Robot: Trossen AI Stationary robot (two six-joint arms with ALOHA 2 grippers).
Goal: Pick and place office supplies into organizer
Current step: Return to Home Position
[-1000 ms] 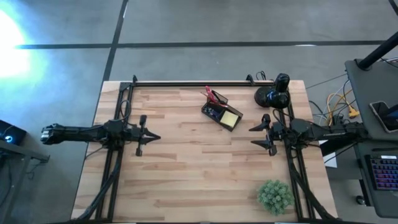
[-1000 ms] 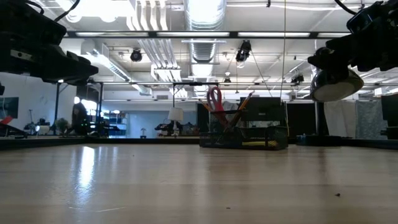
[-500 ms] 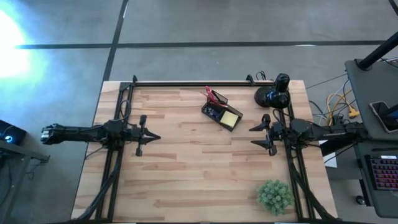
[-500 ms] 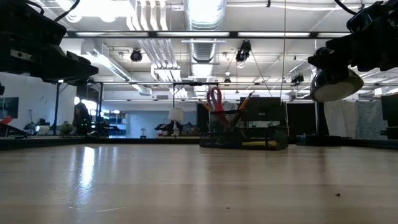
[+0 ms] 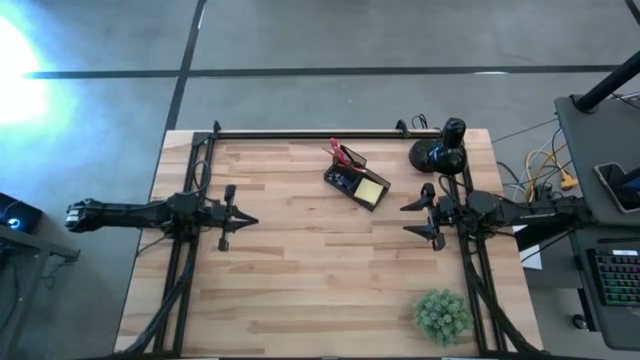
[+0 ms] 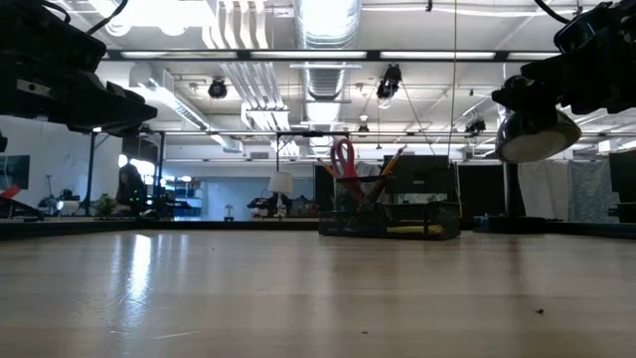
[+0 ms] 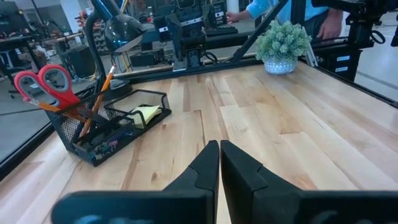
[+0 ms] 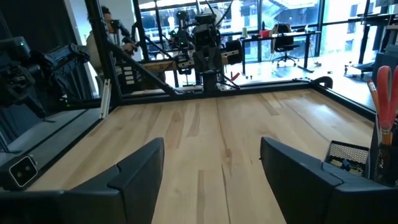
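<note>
The wooden desk (image 5: 300, 280) carries little. The left hand (image 5: 250, 221) hangs over the desk's left side, fingers pressed together and holding nothing. The right hand (image 5: 408, 219) faces it from the right side, fingers spread wide, empty. The black organizer (image 5: 357, 180) stands between the two, nearer the right hand. It holds red-handled scissors (image 5: 340, 152), an orange pencil (image 7: 102, 90) and a yellow sticky pad (image 5: 371, 191).

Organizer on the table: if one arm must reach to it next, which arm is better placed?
The right, probably. The right hand is nearer the organizer and is open, while the left hand is farther away and shut.
</note>
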